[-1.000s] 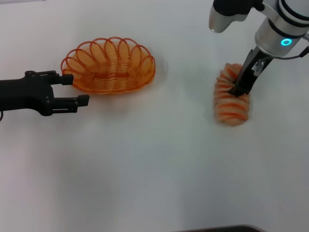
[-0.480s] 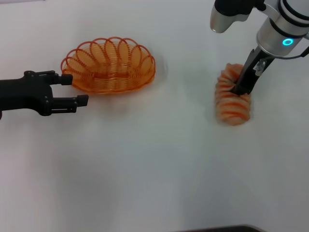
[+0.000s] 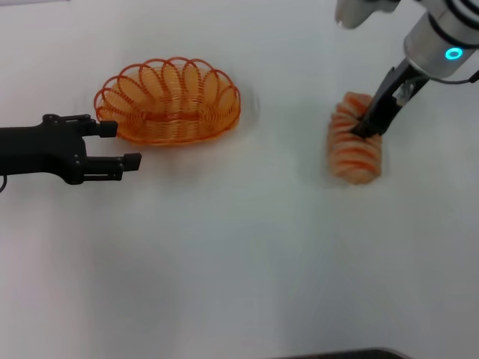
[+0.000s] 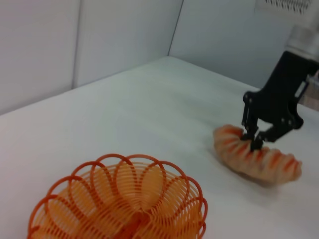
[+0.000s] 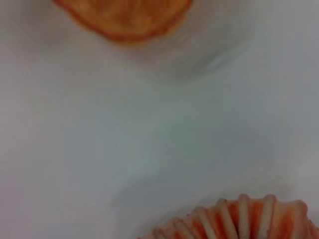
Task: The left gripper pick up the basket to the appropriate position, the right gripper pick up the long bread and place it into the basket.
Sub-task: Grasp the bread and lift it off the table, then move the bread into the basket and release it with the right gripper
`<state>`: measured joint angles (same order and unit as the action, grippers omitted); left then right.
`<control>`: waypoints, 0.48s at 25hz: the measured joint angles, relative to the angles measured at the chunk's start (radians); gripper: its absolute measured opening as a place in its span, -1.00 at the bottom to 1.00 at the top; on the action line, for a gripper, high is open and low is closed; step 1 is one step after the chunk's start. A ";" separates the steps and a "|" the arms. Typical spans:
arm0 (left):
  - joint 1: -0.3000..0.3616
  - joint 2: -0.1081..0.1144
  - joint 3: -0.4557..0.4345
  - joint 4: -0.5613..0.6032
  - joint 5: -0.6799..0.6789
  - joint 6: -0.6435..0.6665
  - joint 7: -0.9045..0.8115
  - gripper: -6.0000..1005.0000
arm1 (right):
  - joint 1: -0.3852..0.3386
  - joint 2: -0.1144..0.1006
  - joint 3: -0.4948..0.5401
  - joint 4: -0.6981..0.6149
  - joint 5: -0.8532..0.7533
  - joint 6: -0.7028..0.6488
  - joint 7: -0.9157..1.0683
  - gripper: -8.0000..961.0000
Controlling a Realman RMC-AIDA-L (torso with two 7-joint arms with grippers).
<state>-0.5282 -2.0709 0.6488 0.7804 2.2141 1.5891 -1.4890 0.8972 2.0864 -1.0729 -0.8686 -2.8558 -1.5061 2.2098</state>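
Note:
The orange wire basket (image 3: pixel 171 101) stands on the white table at the far left; it also shows in the left wrist view (image 4: pixel 119 204) and in the right wrist view (image 5: pixel 124 17). My left gripper (image 3: pixel 123 144) is open and empty just beside the basket's left end, not touching it. The long bread (image 3: pixel 353 153), tan with orange stripes, is at the right. My right gripper (image 3: pixel 367 131) is shut on the bread's upper middle and holds it slightly off the table. The left wrist view shows this grip (image 4: pixel 251 139) on the bread (image 4: pixel 259 159). The bread's top shows in the right wrist view (image 5: pixel 239 219).
The white table (image 3: pixel 239 254) stretches between basket and bread with nothing on it. Grey wall panels (image 4: pixel 99 40) stand behind the table's far edge.
My right gripper has risen with the bread, which has shifted slightly up and to the left off the table. My left gripper has edged slightly forward beside the basket.

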 joint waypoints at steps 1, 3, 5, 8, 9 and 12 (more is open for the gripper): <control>-0.002 0.000 0.001 0.000 0.005 0.000 -0.002 0.58 | -0.003 -0.001 0.023 -0.014 0.014 -0.011 -0.006 -0.68; -0.004 0.000 0.004 0.000 0.012 0.000 -0.006 0.58 | -0.006 -0.005 0.067 -0.036 0.036 -0.028 -0.016 -0.69; -0.005 -0.001 0.005 0.001 0.013 0.001 -0.006 0.58 | -0.006 -0.009 0.108 -0.050 0.043 -0.034 -0.023 -0.70; -0.005 -0.001 0.005 0.002 0.013 0.001 -0.006 0.58 | -0.001 -0.011 0.172 -0.057 0.049 -0.029 -0.030 -0.70; -0.005 -0.001 0.005 0.002 0.013 0.002 -0.006 0.58 | 0.003 -0.011 0.192 -0.059 0.052 -0.025 -0.031 -0.70; -0.004 -0.002 0.005 0.002 0.014 0.001 -0.007 0.58 | 0.011 -0.012 0.240 -0.066 0.094 -0.006 -0.029 -0.70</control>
<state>-0.5325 -2.0724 0.6535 0.7823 2.2279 1.5902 -1.4956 0.9081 2.0747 -0.8326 -0.9347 -2.7617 -1.5122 2.1806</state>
